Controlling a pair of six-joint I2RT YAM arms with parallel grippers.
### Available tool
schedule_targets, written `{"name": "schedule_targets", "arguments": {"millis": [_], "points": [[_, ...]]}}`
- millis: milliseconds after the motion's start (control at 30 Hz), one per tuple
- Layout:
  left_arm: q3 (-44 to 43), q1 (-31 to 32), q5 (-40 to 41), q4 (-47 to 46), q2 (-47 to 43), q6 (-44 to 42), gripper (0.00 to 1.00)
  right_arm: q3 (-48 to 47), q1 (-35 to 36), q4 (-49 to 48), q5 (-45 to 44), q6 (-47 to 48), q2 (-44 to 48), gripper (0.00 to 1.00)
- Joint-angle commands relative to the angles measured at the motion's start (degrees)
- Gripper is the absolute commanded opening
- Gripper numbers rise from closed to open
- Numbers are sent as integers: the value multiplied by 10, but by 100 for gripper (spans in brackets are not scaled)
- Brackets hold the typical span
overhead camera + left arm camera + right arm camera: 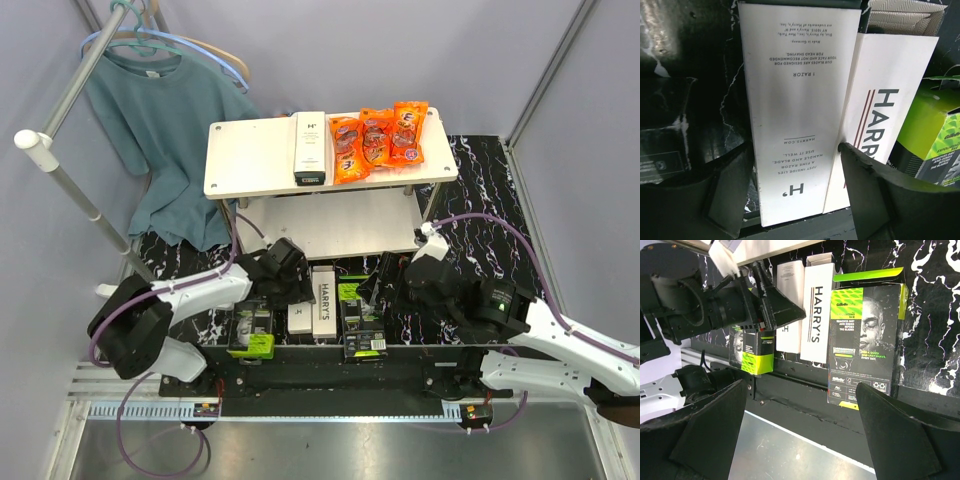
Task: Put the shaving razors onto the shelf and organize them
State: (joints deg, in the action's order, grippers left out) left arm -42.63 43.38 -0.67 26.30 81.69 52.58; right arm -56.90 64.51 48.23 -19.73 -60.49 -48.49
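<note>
Shelf (240,165): standing at upper centre of the top view, showing two pale boards. A shelved razor box (311,148), slim and white, is lying on the upper board just beside three orange snack packets (378,138).
Razors off the shelf: four are lying in a row at lower centre, on the black marbled table (480,190). They are the H' box (795,100), the HARRY'S box (885,120), the black-and-green box (865,340) and a second black-and-green box (752,352).
Left gripper (795,150): jaws straddling the H' box, with the fingers (730,200) sitting right at its long edges. Whether they are pressing it cannot be told.
Right gripper (800,395): jaws gaping wide, carrying nothing, hanging before the black-and-green box.
Top view only: showing the whole shelf and a teal T-shirt (160,130) hanging at upper left.
Left wrist view only: showing the H' box's small print.
Right wrist view only: showing the face on the label and the left gripper from the side, at upper left.
</note>
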Motion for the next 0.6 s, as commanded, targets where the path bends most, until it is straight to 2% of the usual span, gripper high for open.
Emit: {"name": "schedule_targets", "arguments": {"millis": [0, 100, 367, 433, 500, 567], "points": [[53, -7, 97, 73, -25, -34, 72, 3, 4, -10, 7, -6, 5, 100], [66, -7, 110, 81, -32, -38, 72, 5, 4, -15, 9, -5, 5, 100], [72, -2, 109, 69, 19, -49, 72, 9, 4, -17, 14, -6, 2, 100], [62, 2, 109, 71, 36, -53, 68, 8, 4, -17, 14, -6, 2, 100], [55, 6, 110, 74, 51, -52, 60, 8, 4, -17, 14, -6, 1, 100], [52, 10, 112, 77, 57, -50, 57, 8, 5, -17, 14, -6, 3, 100]]}}
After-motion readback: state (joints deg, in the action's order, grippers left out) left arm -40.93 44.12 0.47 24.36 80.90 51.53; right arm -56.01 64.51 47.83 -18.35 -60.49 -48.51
